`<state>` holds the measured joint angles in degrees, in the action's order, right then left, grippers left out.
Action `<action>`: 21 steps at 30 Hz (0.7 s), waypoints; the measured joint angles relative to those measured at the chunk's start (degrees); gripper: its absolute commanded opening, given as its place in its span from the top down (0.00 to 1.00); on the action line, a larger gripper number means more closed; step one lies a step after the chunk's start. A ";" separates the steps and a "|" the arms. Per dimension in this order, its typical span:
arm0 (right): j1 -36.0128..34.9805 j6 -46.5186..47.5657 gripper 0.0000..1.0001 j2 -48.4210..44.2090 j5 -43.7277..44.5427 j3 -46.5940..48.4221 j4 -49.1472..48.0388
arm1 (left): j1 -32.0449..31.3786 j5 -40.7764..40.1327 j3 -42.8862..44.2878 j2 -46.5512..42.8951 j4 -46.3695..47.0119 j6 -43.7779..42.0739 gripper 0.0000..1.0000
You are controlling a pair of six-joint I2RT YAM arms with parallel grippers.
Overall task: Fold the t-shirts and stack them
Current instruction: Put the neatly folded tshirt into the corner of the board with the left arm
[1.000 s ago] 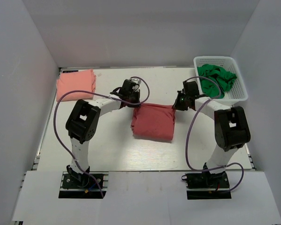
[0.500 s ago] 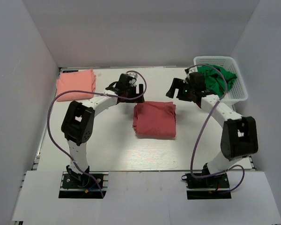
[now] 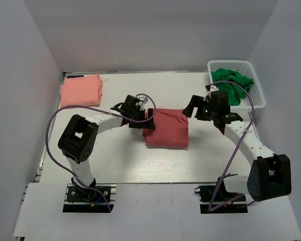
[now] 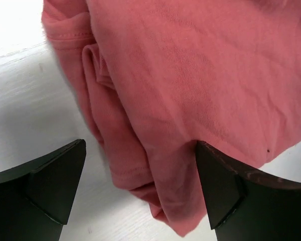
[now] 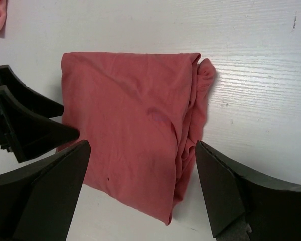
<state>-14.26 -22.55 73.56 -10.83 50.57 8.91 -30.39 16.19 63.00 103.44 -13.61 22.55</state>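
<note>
My left gripper [image 4: 140,165], jaws wide, straddles the folded brick-red t-shirt's [image 3: 166,128] edge, perhaps touching it. My right gripper [image 5: 140,150], equally wide and empty, hovers over its opposite side, raised, I judge, to keep out of the way of my left gripper.
</note>
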 measured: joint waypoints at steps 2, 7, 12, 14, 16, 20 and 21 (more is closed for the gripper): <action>0.00 -0.07 0.09 -0.96 0.00 -0.63 0.20 | -0.11 0.42 0.00 1.14 0.85 0.00 0.00; 0.00 -0.87 0.09 -2.08 0.04 -1.68 0.17 | -0.31 1.68 3.19 4.81 3.23 -0.13 0.03; 0.00 -1.05 0.09 -2.38 0.39 -2.43 0.39 | -0.92 2.23 4.66 7.45 6.03 -0.44 0.35; 0.00 -1.05 0.09 -2.58 0.81 -2.73 0.42 | -1.09 2.45 4.66 8.15 7.19 -0.52 0.51; 0.00 -1.05 0.09 -2.69 1.49 -2.95 0.35 | -1.33 2.49 4.63 8.90 7.96 -0.57 0.61; 0.00 -1.05 0.09 -3.41 2.91 -4.11 0.39 | -1.60 2.91 5.81 10.21 7.82 -0.83 1.00; 0.00 -1.07 0.09 -3.85 3.26 -4.46 0.44 | -1.75 2.54 6.47 10.43 7.26 -1.11 1.00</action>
<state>-14.26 -23.62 69.71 -7.57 46.11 9.34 -32.14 18.72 69.47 113.86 -6.35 21.43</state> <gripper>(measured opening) 0.902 0.062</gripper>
